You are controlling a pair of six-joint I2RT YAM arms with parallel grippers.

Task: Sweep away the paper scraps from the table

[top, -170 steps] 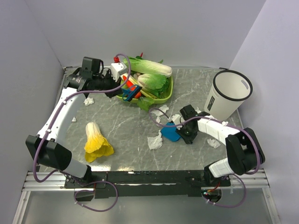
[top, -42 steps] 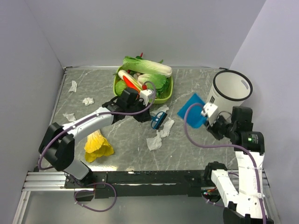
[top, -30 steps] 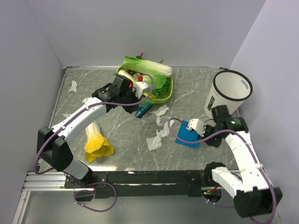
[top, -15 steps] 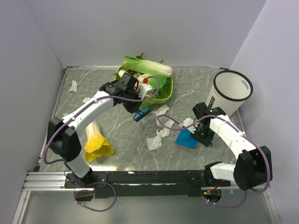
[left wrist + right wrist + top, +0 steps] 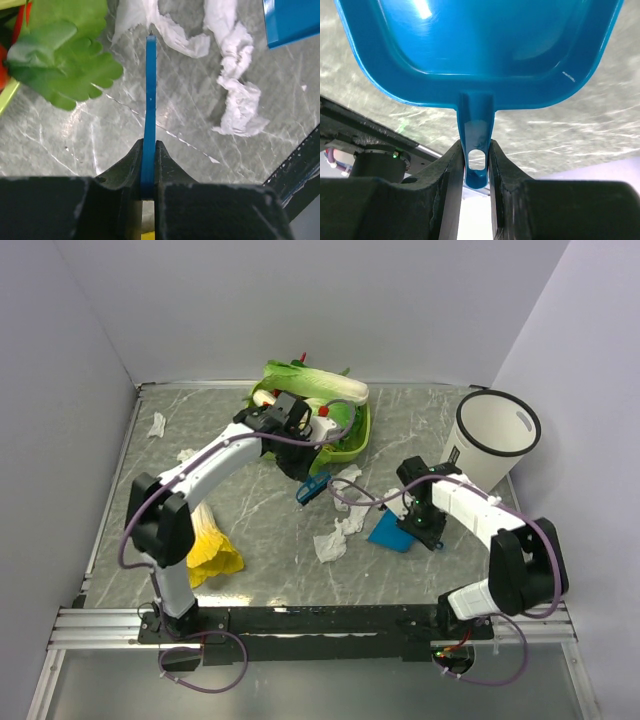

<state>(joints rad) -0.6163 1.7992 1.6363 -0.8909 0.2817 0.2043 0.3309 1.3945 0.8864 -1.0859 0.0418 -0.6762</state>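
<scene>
Right gripper (image 5: pixel 476 150) clenched on the blue dustpan (image 5: pixel 480 45) handle, right of the table (image 5: pixel 250 530) centre. Paper scraps (image 5: pixel 335 538) lie just left of the pan. Beyond them, left gripper (image 5: pixel 149 155) grasps a blue brush (image 5: pixel 150 75). I see more wads near the far-left corner.

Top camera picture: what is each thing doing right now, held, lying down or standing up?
Brush: clamped in the left gripper.
Dustpan: handle clamped in the right gripper.
Paper scraps: loose on the table.
Bin: upright, top open.
Yellow cabbage: lying on the table.
Basket: full of vegetables.
</scene>
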